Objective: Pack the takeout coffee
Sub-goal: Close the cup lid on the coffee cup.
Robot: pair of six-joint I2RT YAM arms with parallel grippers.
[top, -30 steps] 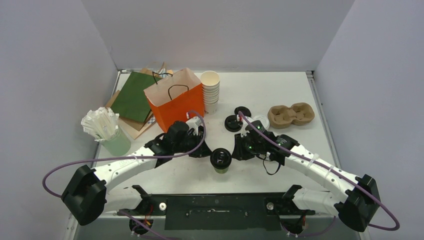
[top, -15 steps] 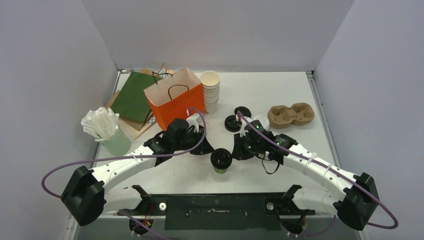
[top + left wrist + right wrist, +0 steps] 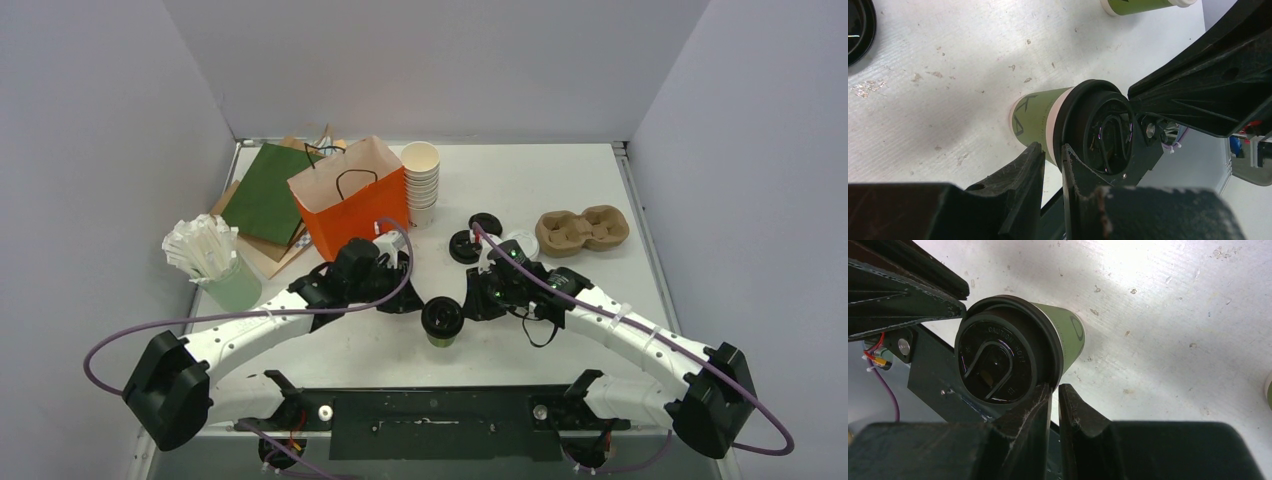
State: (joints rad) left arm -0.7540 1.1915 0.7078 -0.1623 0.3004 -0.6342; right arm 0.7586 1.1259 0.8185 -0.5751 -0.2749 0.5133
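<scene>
Takeout coffee: tapered olive-green paper cup point(image 3: 441, 322) with a glossy round black plastic lid, upright on the white, speckled desk point(image 3: 520, 185) between the two arms.
Left gripper point(image 3: 1050, 150): matte black fingers drawn together, thin slit between, tips at the lid's rim.
Right gripper point(image 3: 1054, 389): fingers likewise together at the rim's opposite side.

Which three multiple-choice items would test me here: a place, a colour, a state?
1. Where does the cardboard carrier lie? A at the left edge; B to the right of the loose black lids; C at the near edge.
2. What colour is the lid on the green cup at the centre? A white; B black; C orange.
3. How is the orange bag? A standing open; B folded flat; C tipped over.
B, it lies right of them; B, the lid is black; A, its mouth faces up.
</scene>
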